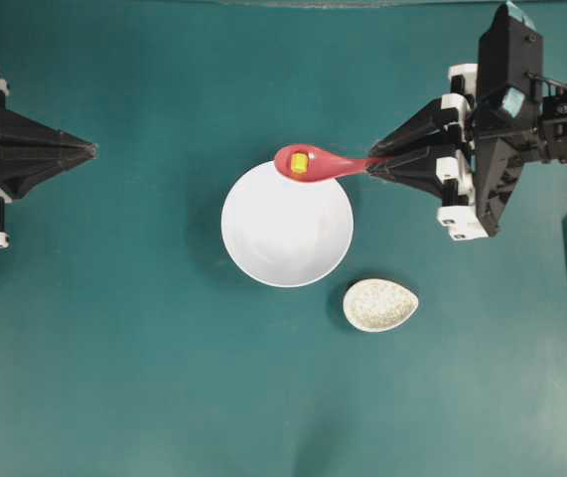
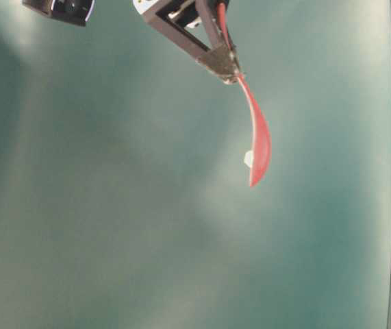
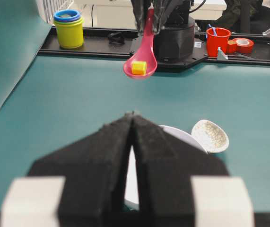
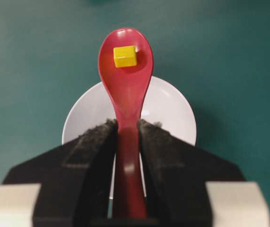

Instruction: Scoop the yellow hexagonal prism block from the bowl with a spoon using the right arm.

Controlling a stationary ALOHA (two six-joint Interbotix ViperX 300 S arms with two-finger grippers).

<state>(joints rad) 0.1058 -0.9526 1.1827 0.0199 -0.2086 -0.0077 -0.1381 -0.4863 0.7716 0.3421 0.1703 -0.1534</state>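
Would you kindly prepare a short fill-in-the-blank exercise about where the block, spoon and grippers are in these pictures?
1. The yellow block lies in the scoop of the ____.
2. The spoon is gripped by its handle in the ____ gripper.
3. The white bowl holds ____ blocks.
4. The left gripper has its jaws ____.

Missing words: spoon; right; no; shut
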